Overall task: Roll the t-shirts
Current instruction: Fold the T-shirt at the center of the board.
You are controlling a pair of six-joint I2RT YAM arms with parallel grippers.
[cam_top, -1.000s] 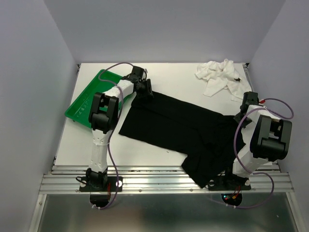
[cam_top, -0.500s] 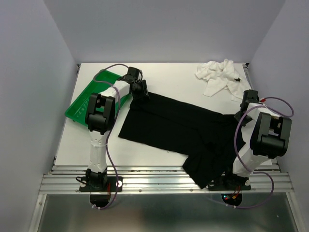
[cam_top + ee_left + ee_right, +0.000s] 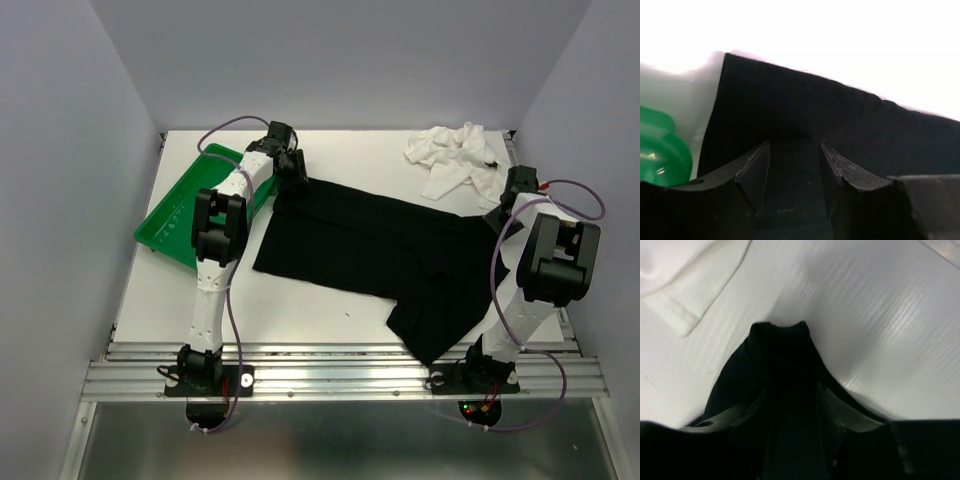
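Your black t-shirt [image 3: 370, 245] lies spread on the table [image 3: 190, 300], its long axis slanting from the far left beside the green tray [image 3: 170, 215] down to the near right. Left gripper [image 3: 293, 172] sits at the far-left corner, fingers partly spread with cloth between them; you can't tell if it bites. Right gripper [image 3: 503, 212] is opening over a tented peak at the right edge. White t-shirt [image 3: 455, 160] is crumpled far right.

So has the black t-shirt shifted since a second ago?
Yes. The black t-shirt has slid toward the far edge; its near corner covers less of the front rail.
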